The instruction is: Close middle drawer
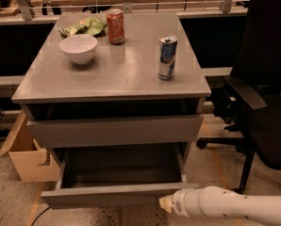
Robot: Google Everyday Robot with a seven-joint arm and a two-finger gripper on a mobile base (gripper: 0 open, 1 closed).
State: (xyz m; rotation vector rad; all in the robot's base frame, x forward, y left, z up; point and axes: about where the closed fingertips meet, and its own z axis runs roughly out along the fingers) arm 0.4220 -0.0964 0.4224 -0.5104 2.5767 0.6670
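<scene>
The pincer (167, 204) is seen low at the front right, at the end of a white arm (235, 208) that is reached in from the right edge. It is placed just beside the right end of the middle drawer (107, 195) front; whether contact is made cannot be told, nor whether the pincer is clenched or released.

The drawer is shown pulled well out of the grey cabinet, its grey box interior laid open to view and bare. Above it, a second drawer front (114, 131) is seen set further back, with a dark gap left between it and the tabletop (121, 79).

On the tabletop, a blue can (167, 57) is stood upright near the right side. A white bowl (78, 48) is set to the left, a red can (115, 26) upright behind it, and a crumpled green bag (82, 27) is laid just beside the red can at the back left.

A black chair (263, 102) is parked to the right of the cabinet, and an open cardboard box (29, 159) is left on the floor to its left.
</scene>
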